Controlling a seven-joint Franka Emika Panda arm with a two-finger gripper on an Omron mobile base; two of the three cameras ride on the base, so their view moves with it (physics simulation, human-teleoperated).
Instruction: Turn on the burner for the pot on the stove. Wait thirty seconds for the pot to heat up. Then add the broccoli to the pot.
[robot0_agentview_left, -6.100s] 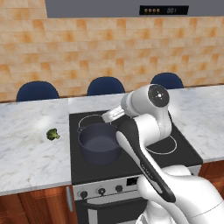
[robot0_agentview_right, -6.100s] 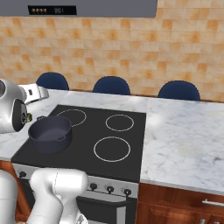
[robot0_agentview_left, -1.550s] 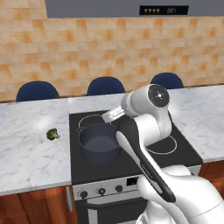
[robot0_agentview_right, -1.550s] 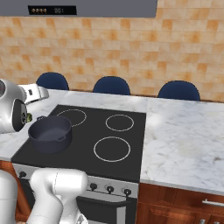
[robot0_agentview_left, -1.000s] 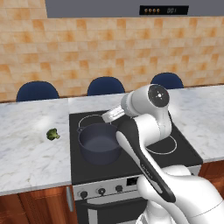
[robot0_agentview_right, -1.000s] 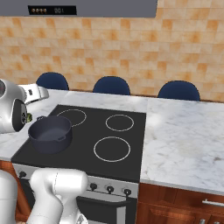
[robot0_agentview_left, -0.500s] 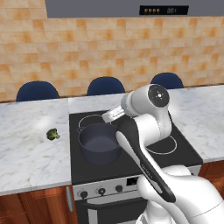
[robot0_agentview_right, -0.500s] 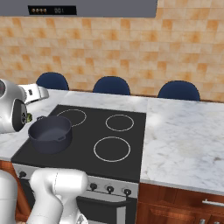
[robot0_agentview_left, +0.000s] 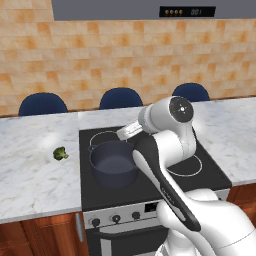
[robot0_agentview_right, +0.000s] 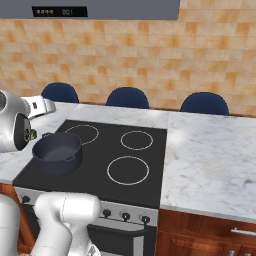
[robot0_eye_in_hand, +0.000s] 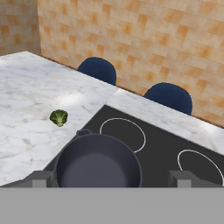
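**End effector open above the stove, pot on front-left ring, broccoli out on the worktop**

- Pot (robot0_agentview_left: 114, 163): dark blue-grey, lidless, nothing inside. Sits on the front-left part of the stove (robot0_agentview_left: 150, 185), near the silver panel of small dark knobs (robot0_agentview_left: 116, 218). One side handle shows at its far-left rim in the hand view.
- Broccoli (robot0_agentview_left: 60, 153): single small green floret, lying on the marble worktop (robot0_agentview_left: 30, 170) to the left of the stove, apart from the pot and clear of the cooktop edge. In the hand view it lies up and left of the pot rim.
- End effector (robot0_eye_in_hand: 111, 178): jaws spread wide, nothing between them. Both dark fingertips (robot0_eye_in_hand: 42, 178) rise at the bottom of the hand view, one either side of the pot, which lies below and ahead. Not touching the pot as far as can be seen.
- Arm: bends up from the base, wrist held over the back-left part of the cooktop in the left base view.
- Stove rings: thin white circles; three uncovered in the right base view.
- Behind the worktop: three dark blue chair backs (robot0_agentview_right: 127, 97) against an orange tiled wall (robot0_agentview_right: 150, 65)
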